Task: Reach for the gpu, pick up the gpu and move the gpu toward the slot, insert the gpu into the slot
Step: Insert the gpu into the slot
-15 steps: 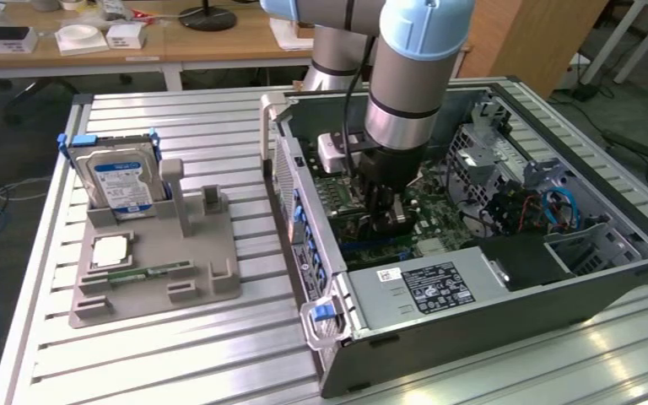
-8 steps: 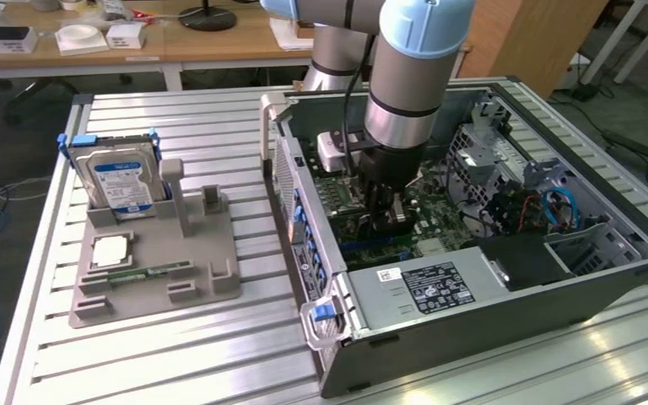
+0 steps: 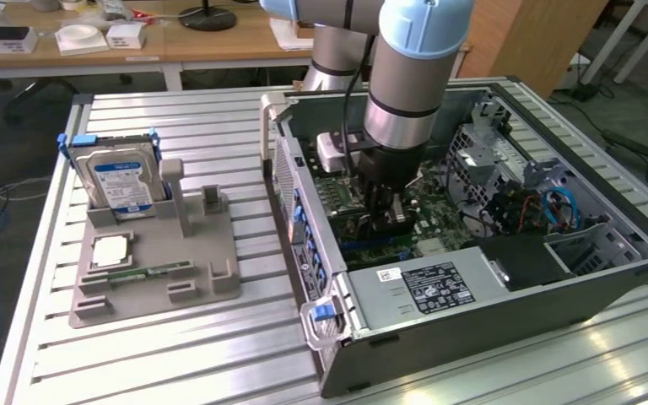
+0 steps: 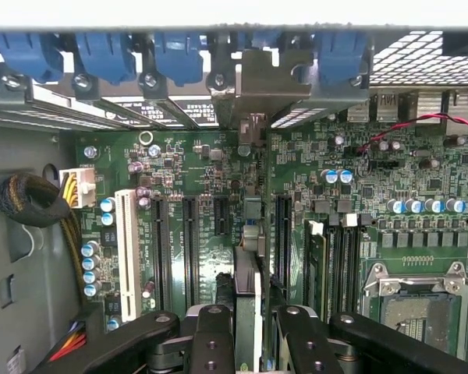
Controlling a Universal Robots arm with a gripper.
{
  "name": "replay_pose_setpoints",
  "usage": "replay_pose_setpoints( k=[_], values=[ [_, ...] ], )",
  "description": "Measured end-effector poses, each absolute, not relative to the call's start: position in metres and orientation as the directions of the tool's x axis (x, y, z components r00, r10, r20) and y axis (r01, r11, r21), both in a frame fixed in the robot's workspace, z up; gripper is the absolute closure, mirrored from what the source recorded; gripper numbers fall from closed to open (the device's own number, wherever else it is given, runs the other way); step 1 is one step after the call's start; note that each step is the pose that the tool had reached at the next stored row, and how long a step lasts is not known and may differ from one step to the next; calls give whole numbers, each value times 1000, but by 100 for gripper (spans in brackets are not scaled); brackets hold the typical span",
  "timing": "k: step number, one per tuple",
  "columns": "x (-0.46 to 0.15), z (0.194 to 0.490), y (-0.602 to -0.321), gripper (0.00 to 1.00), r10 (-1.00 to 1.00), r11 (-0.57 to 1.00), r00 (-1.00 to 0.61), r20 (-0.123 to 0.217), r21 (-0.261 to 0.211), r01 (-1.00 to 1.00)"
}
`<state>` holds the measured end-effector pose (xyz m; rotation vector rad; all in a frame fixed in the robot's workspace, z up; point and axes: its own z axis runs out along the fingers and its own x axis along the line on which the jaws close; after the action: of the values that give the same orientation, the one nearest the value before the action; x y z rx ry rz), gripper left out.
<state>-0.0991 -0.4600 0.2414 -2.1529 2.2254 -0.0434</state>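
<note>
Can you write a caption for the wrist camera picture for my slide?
The black gripper shut on the thin dark gpu card, edge-on with its pale metal bracket, over the green motherboard slots.

Even indoor light, table glare, sharp

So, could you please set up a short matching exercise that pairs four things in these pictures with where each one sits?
Things:
1. gpu
2. hard drive
3. gripper
4. memory stick

Places:
A. upright in the grey holder, outside the case
B. standing on its long edge in the grey holder
C. edge-on above the motherboard, between the gripper's fingers
D. lowered inside the open computer case, closed on the card

Pairs: 1-C, 2-A, 3-D, 4-B
</note>
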Motion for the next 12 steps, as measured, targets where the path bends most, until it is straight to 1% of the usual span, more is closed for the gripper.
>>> replay_pose_setpoints(
  k=[12],
  values=[
    [-99, 237, -460, 74, -999, 33, -33, -12, -51, -998]
  ],
)
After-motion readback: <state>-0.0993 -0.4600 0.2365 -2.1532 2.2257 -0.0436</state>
